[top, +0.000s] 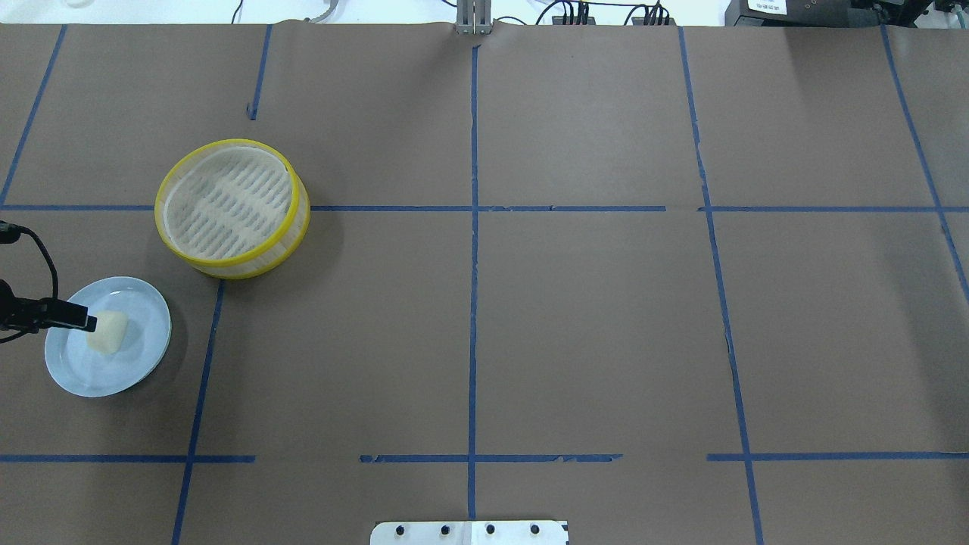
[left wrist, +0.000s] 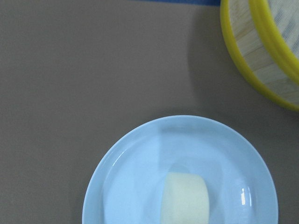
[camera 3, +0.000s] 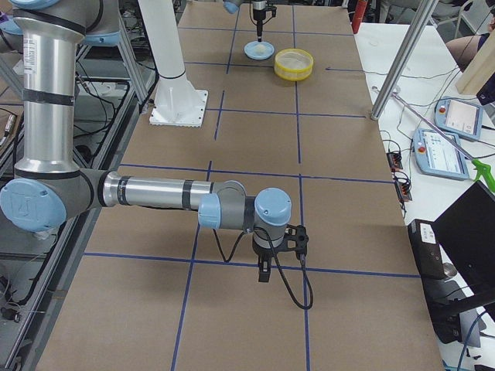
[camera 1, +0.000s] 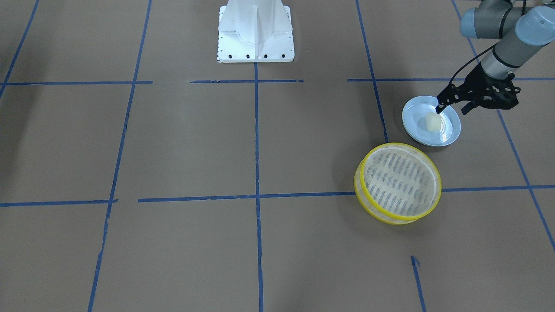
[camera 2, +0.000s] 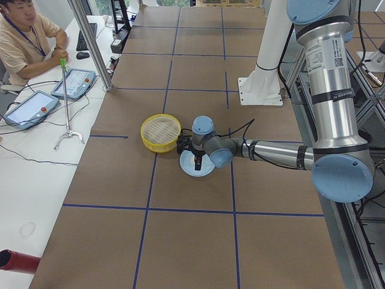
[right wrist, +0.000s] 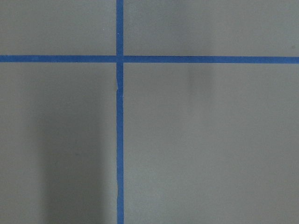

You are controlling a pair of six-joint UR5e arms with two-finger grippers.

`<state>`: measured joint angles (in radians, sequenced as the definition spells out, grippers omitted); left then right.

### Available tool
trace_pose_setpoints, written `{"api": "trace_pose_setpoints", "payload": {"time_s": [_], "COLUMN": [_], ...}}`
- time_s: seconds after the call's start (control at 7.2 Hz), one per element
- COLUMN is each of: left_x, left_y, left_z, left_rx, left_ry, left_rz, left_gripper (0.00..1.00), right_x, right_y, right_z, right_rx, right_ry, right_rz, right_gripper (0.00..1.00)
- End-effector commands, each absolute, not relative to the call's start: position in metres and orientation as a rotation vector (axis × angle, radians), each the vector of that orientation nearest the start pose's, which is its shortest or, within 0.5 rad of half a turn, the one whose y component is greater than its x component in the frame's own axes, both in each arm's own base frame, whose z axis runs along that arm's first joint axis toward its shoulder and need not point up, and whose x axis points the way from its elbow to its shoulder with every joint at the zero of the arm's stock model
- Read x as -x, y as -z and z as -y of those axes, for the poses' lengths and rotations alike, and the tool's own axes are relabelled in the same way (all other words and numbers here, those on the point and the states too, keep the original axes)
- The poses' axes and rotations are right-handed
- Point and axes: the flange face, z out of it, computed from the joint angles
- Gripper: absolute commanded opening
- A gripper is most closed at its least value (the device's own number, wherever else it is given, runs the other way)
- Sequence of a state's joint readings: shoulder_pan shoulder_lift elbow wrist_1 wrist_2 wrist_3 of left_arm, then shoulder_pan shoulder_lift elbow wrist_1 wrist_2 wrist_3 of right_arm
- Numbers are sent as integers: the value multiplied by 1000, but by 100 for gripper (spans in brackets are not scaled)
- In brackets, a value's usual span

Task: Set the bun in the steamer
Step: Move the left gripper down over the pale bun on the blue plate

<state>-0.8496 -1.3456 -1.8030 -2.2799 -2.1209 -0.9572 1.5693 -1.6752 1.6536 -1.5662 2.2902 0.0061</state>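
The cream-white bun (camera 1: 432,122) lies on a pale blue plate (camera 1: 452,135). It also shows in the overhead view (top: 106,333) and at the bottom of the left wrist view (left wrist: 184,198). The yellow-rimmed steamer (camera 1: 399,182) stands empty just beside the plate, and also shows overhead (top: 231,204). My left gripper (camera 1: 452,110) is open and hovers over the plate's robot-side edge, one fingertip close above the bun. My right gripper (camera 3: 263,270) shows only in the exterior right view, far from these objects, high over bare table. It is open.
The white robot base (camera 1: 256,30) stands at the table's robot-side middle. Blue tape lines (top: 473,227) cross the brown table cover. An operator (camera 2: 24,42) sits at a side desk with tablets (camera 2: 75,83), and a metal pole (camera 2: 90,42) stands at the table's corner.
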Motion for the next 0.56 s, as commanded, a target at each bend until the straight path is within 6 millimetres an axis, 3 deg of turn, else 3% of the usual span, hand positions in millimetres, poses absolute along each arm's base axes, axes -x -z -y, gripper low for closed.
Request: {"api": "trace_pose_setpoints", "payload": {"time_s": [0.0, 0.42], "left_x": [-240, -257], "left_y": [-579, -565], "left_z": [368, 381], "left_rx": [-56, -73], "left_ry": [4, -2], "left_rz": [-808, -803], "left_gripper": [94, 95], "right_x": [-67, -67], "right_y": [-670, -670], "right_z": [446, 446], "right_rx": [19, 19], "right_ry": [-10, -10], "right_rz": [719, 719], "right_gripper": [100, 100]}}
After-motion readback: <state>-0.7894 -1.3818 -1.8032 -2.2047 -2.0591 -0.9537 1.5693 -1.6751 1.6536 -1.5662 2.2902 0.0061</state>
